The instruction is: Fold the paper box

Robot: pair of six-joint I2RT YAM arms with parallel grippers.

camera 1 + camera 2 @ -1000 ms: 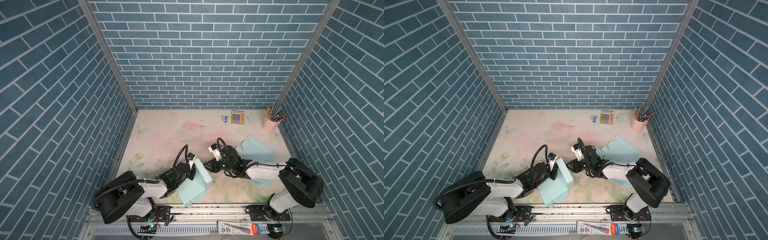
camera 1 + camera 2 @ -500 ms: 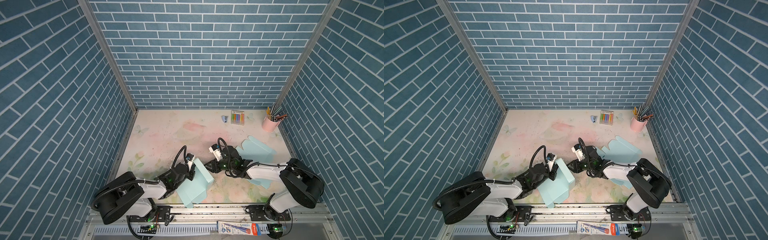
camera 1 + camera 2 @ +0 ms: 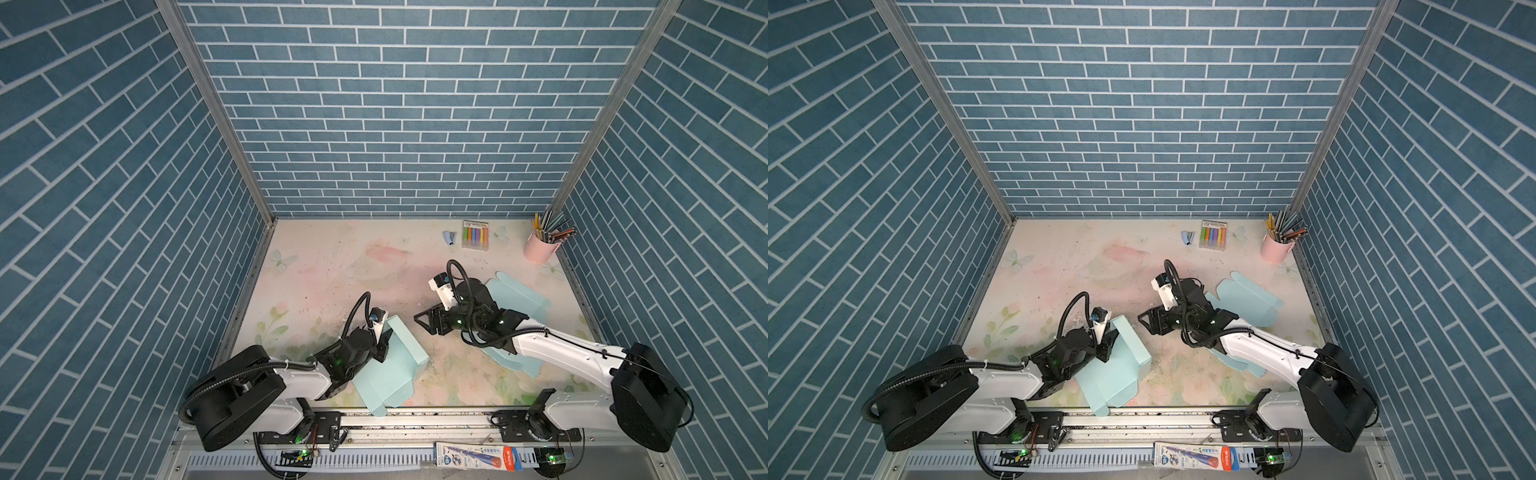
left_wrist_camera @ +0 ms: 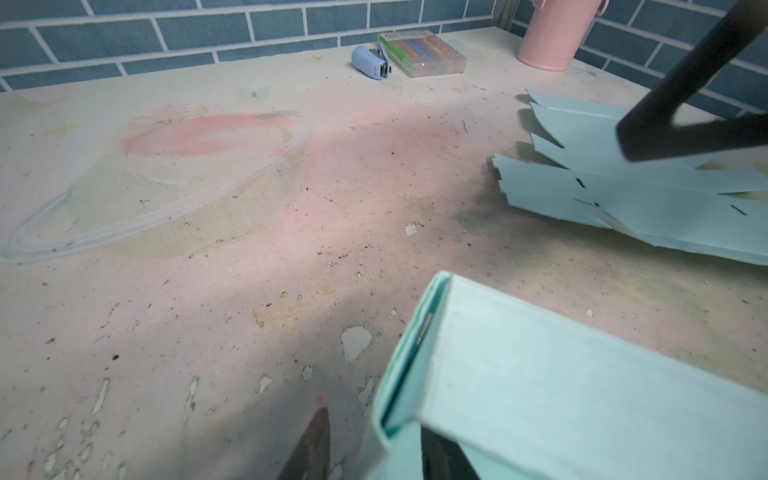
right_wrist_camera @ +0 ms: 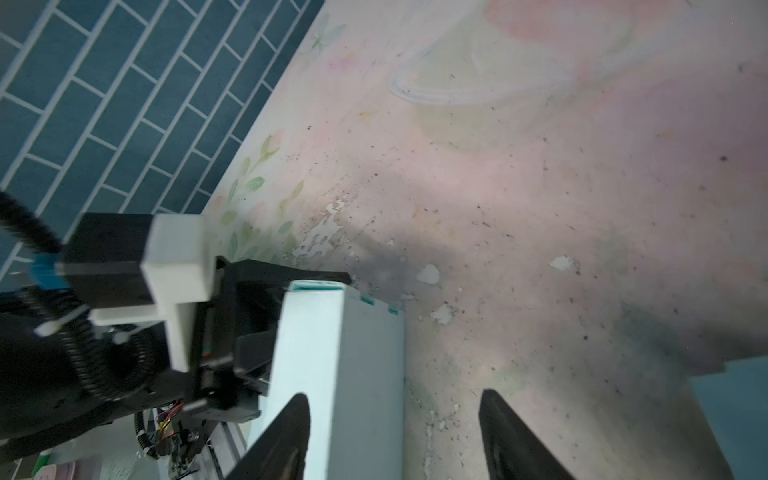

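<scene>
Diagonally across the pastel flower-printed table (image 3: pixel 332 282) from the pink cylindrical cup (image 3: pixel 539 249), at the near edge, lay the pale mint paper box (image 3: pixel 399 368). It was only half formed: one long side wall stood upright, doubled over with a narrow slit between its layers, while the rest spread flat, a corner overhanging the table's near edge. The left gripper (image 3: pixel 382 348) straddled that wall with its jaws parted, one dark fingertip (image 4: pixel 313 432) clear of the card. A little closer to the cup, the right gripper (image 5: pixel 395 392) hung just beside the box, spread wide and pinching nothing. Nearer the cup lay flat pale-blue card cut-outs (image 3: pixel 519 299), unfolded. The cup held a bunch of pencils (image 3: pixel 552 228). Beside it lay a clear plastic case (image 3: pixel 475 234) filled with coloured markers, and beyond that a small blue stapler (image 3: pixel 449 237).
</scene>
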